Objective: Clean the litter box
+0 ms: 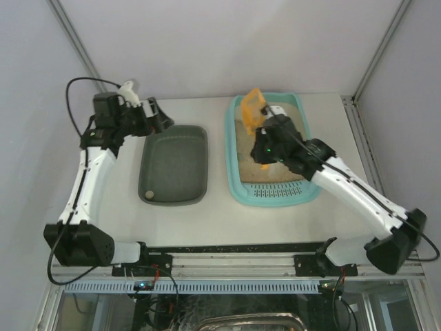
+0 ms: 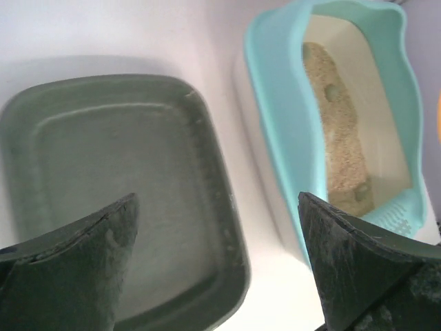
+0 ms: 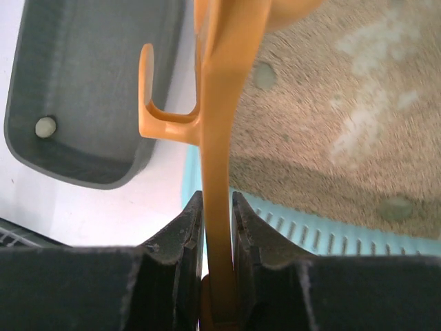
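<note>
Litter box (image 1: 274,196) under right pincer (image 3: 217,227).

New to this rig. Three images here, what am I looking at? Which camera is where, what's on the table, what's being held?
Two robot arms are bolted at the table's near edge. The overhead view looks down from behind them; the other two come from cameras on each wrist.

On the table sit a dark grey-green tray holding one small pale lump, and the turquoise litter box with sandy litter and a few clumps.

The right gripper is shut on an orange scoop over the litter box. The left gripper is open and empty, above the grey tray.
</note>
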Controlling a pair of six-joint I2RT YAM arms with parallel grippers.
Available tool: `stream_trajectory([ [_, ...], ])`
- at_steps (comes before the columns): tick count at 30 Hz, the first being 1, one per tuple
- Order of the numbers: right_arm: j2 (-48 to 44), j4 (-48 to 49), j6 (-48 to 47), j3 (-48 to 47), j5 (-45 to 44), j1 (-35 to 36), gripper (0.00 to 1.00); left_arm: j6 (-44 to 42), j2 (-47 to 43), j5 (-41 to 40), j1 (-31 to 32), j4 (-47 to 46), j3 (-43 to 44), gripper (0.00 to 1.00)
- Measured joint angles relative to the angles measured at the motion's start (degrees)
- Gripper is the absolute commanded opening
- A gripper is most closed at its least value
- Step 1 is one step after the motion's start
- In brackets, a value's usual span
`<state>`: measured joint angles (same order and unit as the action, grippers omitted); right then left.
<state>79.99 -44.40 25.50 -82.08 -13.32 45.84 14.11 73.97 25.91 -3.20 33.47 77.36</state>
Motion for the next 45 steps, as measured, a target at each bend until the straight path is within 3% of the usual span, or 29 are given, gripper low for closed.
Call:
stream_trajectory([
  [5, -7.7, 2.4, 4.5, 12.4, 13.1, -11.4, 0.0, 7.7, 11.1, -4.9, 11.4, -3.1, 8.6, 1.0],
  [11, 0.9, 2.8, 5.6, 17.6, 26.7, -20.8, 0.0, 16.6, 27.7, -14.4, 19.2, -2.7, 23.8, 1.0],
  [16, 7.3, 6.4, 5.4, 17.7, 34.0, -26.3, 0.0, 24.7, 34.3, -19.9, 24.0, -2.7, 25.7, 1.0],
  [26, 16.1, 2.3, 2.6, 15.8, 38.5, -28.4, 0.0, 33.9, 36.6, -24.2, 24.9, -5.8, 25.5, 1.0],
  [36, 23.9, -6.4, -1.4, 4.3, 43.9, -28.0, 0.0, 37.4, 35.0, -24.8, 25.2, -9.1, 19.6, 1.0],
  [45, 26.9, -11.9, -2.1, -0.9, 38.5, -23.7, 0.0, 36.7, 30.9, -24.9, 25.2, -11.8, 15.1, 1.0],
])
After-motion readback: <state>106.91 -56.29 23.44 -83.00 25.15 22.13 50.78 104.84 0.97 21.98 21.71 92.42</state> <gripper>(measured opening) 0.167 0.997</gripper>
